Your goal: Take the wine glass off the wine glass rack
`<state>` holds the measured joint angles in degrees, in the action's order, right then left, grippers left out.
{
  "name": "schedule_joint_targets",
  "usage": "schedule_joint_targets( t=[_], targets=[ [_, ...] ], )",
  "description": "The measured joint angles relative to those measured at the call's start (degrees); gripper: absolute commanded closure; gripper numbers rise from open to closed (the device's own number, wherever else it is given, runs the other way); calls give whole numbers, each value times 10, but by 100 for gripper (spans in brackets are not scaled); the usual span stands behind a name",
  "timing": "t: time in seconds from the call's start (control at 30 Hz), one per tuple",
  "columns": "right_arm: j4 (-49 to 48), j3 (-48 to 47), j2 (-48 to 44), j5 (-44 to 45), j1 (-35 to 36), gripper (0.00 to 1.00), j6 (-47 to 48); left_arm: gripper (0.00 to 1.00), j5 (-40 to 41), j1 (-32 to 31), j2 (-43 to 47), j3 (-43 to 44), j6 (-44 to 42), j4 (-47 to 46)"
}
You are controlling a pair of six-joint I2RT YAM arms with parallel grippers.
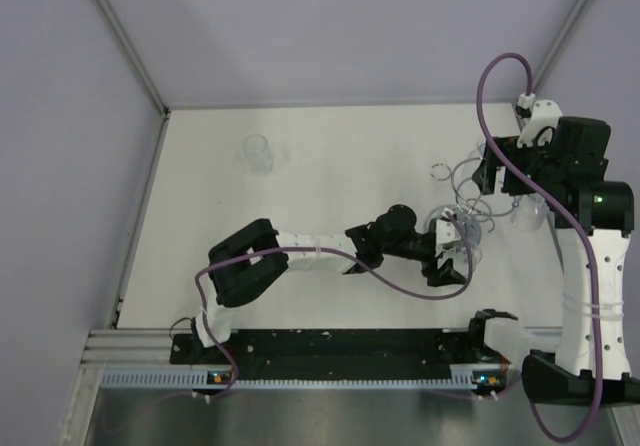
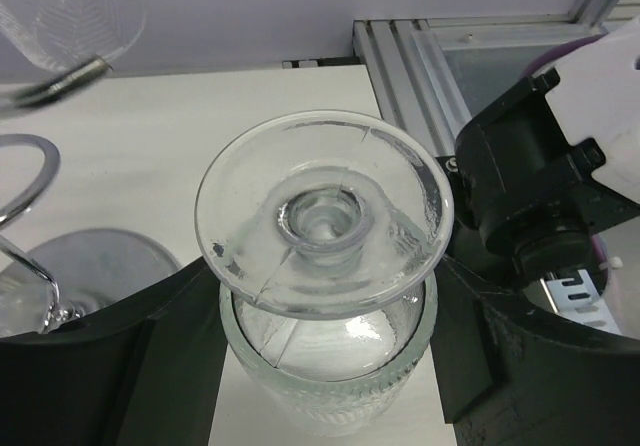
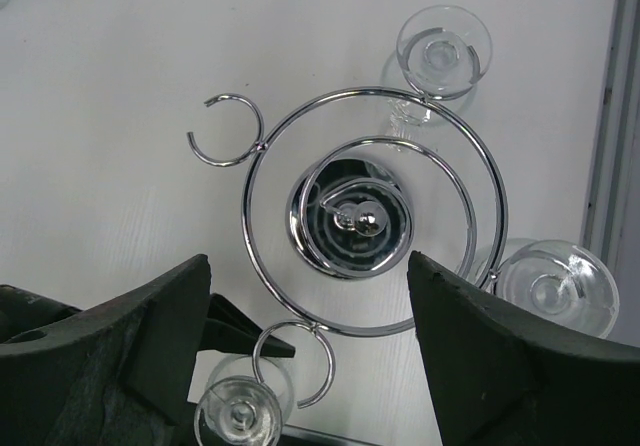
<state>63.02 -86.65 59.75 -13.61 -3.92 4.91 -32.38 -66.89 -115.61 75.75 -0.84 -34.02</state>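
Two pincers: the left pincer (image 2: 322, 286) is clenched on the wine glass (image 2: 325, 216), clear, ribbed near the rim, upside down with its round foot up, just beside an end ring of the chrome wire rack (image 3: 350, 231). The right pincer (image 3: 310, 261) hangs released above that rack. White counter (image 1: 340, 166), pale lilac walls (image 1: 300, 26). Four glasses: a second glass (image 3: 445, 51) and a third glass (image 3: 555, 286) hang from the rack, and a fourth glass (image 1: 262, 153) stands well apart.
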Motion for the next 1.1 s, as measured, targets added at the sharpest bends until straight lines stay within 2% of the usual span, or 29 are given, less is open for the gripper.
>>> schedule_joint_targets(
  t=[0.17, 0.33, 0.47, 0.57, 0.73, 0.93, 1.1],
  targets=[
    [-2, -1, 8, -20, 0, 26, 11, 100, -10, 7, 45, -45, -1, 32],
    [-13, -17, 23, -36, 12, 27, 63, 100, -27, 43, 157, -146, -39, 92],
    [-50, -18, 26, -24, 74, 28, 129, 100, -27, 104, 273, -243, -79, 166],
    [-94, -2, 24, -10, 125, 30, 173, 100, -24, 158, 342, -278, -95, 239],
    [-171, 53, 34, 17, 236, 31, 248, 100, -18, 263, 423, -271, -99, 397],
    [-296, 158, 37, 16, 311, 33, 307, 100, -66, 346, 426, -203, -90, 570],
    [-390, 210, 50, 32, 353, 38, 299, 100, -137, 404, 393, -152, -10, 602]
  ],
)
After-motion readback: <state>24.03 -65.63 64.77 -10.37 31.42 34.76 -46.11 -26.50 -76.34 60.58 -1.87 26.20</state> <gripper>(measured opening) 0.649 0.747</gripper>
